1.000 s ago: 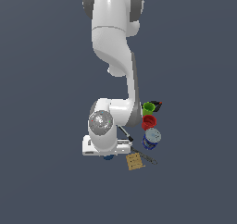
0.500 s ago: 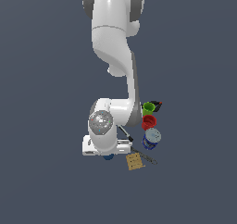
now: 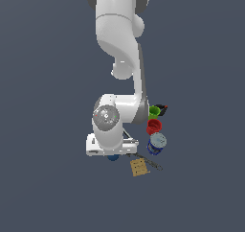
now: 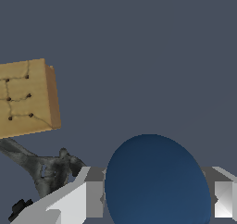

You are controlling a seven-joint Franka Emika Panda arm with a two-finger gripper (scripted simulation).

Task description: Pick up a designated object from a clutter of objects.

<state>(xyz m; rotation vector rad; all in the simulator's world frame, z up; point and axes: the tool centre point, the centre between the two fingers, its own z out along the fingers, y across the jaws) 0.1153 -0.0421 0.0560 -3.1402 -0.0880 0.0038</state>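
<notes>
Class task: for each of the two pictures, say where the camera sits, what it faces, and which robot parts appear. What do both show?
Exterior view: off the arm, high up, facing down on the white arm and clutter.
Wrist view: on the wrist, facing the blue ball between the gripper fingers.
Shared: ball, tan square, grey tool.

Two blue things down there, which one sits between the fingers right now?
The plain dark-blue ball, smooth and round, with a finger on either side in the wrist view. The blue-and-white can stands apart, below the red cup in the exterior view.
</notes>
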